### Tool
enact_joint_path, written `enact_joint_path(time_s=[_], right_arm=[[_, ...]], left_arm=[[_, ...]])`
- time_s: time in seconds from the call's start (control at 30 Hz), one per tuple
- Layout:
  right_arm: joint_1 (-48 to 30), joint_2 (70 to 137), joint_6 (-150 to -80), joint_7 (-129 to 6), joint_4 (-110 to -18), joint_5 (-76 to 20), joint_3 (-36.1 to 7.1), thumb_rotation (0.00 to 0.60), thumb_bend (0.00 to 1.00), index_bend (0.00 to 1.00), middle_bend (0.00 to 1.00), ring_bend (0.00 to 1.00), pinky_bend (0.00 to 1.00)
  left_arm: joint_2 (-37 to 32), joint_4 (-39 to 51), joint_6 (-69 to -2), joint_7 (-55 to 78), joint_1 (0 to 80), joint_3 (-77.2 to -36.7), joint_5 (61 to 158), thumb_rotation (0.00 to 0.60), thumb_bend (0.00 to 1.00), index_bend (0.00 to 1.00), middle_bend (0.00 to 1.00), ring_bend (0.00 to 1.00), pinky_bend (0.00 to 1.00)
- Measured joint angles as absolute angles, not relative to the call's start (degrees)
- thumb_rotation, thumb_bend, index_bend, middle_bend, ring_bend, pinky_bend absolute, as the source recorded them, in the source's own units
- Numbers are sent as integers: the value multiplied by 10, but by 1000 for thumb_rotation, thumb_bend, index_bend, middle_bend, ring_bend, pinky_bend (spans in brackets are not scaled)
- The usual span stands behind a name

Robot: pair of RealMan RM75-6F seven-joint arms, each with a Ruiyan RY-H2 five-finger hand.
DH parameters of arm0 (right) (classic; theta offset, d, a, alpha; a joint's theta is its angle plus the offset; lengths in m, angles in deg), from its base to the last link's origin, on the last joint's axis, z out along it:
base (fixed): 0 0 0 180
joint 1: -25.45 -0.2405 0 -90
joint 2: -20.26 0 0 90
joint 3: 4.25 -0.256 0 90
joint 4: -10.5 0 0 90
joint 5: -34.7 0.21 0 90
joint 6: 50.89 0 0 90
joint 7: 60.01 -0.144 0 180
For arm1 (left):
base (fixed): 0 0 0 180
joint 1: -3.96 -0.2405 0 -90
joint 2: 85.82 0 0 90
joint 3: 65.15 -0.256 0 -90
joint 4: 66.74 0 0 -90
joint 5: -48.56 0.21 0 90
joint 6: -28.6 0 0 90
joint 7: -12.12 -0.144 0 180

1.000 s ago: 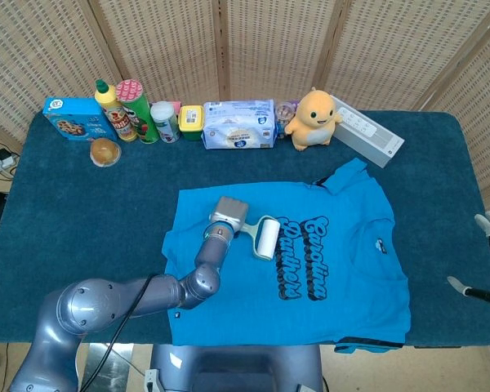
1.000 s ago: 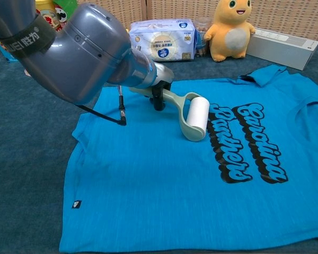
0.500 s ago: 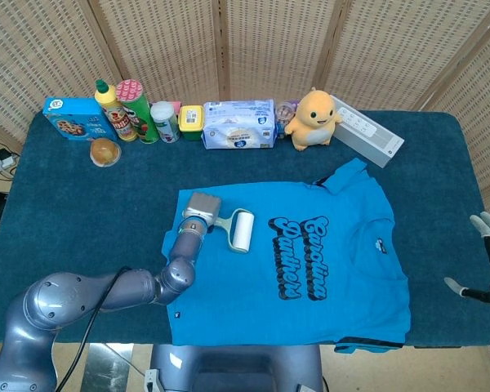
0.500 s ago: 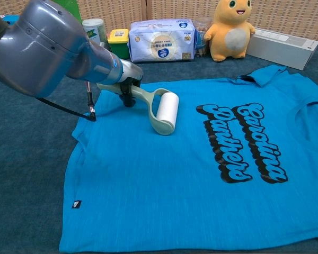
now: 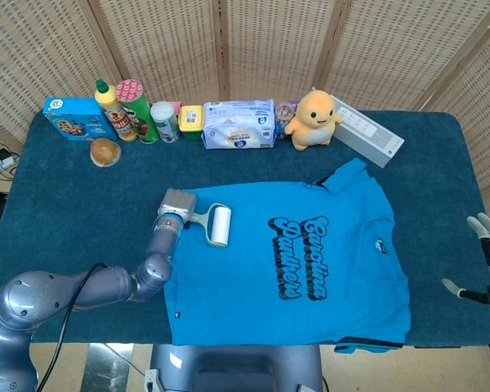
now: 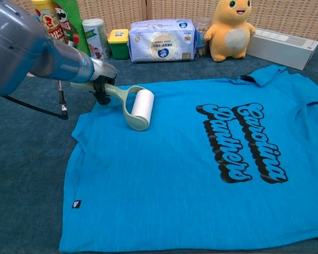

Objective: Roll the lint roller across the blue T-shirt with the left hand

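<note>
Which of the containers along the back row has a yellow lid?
The small green tub beside the white tissue pack; the neighbouring white can has a pale lid instead.

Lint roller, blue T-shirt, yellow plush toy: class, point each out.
lint roller [image 6: 142, 107], chest view, on its white roll.
blue T-shirt [image 6: 164, 185], chest view, on plain fabric below the lettering.
yellow plush toy [image 5: 313, 117], head view, on its body.

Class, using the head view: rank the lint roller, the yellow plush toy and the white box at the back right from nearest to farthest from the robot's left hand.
1. lint roller: held by the left hand, on the shirt's left part.
2. yellow plush toy: back row, right of centre.
3. white box: back right, beyond the toy.
</note>
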State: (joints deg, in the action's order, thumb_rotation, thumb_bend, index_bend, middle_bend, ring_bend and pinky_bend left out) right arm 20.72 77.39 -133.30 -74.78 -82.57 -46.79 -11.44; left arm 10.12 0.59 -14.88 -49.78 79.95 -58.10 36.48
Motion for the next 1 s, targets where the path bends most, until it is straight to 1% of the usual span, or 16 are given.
enact_joint_path(time_s=[0.37, 0.43, 0.47, 0.5, 0.53, 0.57, 0.6, 0.63, 0.67, 0.7, 0.77, 0.8, 0.87, 1.0], right_arm=[[209, 773, -1336, -743, -830, -472, -112, 600, 0, 0, 0, 0, 0], [208, 773, -1336, -742, -830, -472, -111, 600, 0, 0, 0, 0, 0], [209, 773, -1336, -741, -830, -472, -111, 600, 0, 0, 0, 0, 0], [209, 773, -1336, -741, -830, -472, -111, 600, 0, 0, 0, 0, 0], [209, 773, -1337, -741, -831, -472, -111, 600, 0, 0, 0, 0, 0], [209, 773, -1338, -741, -831, -473, -111, 600, 0, 0, 0, 0, 0], [210, 773, -1339, -740, -832, -473, -111, 600, 0, 0, 0, 0, 0], [210, 773, -1339, -741, -832, -474, -111, 600, 0, 0, 0, 0, 0], [210, 773, -1340, -741, -832, -474, -111, 600, 0, 0, 0, 0, 0], [210, 773, -1340, -741, -833, -475, -111, 600, 0, 0, 0, 0, 0], [210, 772, -1340, -741, -833, -475, -110, 600, 0, 0, 0, 0, 0], [210, 772, -1341, -741, -833, -476, -110, 600, 0, 0, 0, 0, 0], [211, 772, -1342, -742, -833, -477, -110, 600, 0, 0, 0, 0, 0], [211, 771, -1343, -744, -835, -479, -109, 600, 0, 0, 0, 0, 0]], left_arm=[[66, 41, -159, -475, 774, -588, 407, 600, 774, 1000, 978, 934, 1000], [61, 48, -158, -470, 771, -589, 417, 600, 749, 1000, 933, 884, 998], [59, 51, -156, -468, 769, -590, 423, 600, 722, 1000, 869, 828, 984], [56, 54, -154, -464, 768, -591, 432, 600, 682, 991, 773, 758, 953], [54, 57, -150, -462, 766, -592, 438, 600, 638, 942, 656, 663, 895], [51, 60, -146, -459, 764, -593, 444, 600, 608, 884, 571, 590, 843], [46, 65, -140, -456, 763, -596, 449, 600, 564, 756, 441, 472, 755], [43, 70, -136, -456, 763, -599, 449, 600, 518, 598, 316, 361, 670], [40, 73, -133, -457, 764, -603, 447, 600, 484, 486, 239, 294, 619], [37, 77, -130, -458, 765, -607, 442, 600, 431, 325, 136, 207, 554], [32, 84, -128, -462, 768, -612, 432, 600, 354, 121, 33, 94, 466], [29, 89, -126, -465, 772, -616, 423, 600, 308, 44, 6, 41, 411], [23, 100, -127, -471, 778, -623, 407, 600, 241, 0, 0, 1, 332], [8, 128, -139, -475, 790, -632, 395, 600, 141, 0, 0, 0, 227]])
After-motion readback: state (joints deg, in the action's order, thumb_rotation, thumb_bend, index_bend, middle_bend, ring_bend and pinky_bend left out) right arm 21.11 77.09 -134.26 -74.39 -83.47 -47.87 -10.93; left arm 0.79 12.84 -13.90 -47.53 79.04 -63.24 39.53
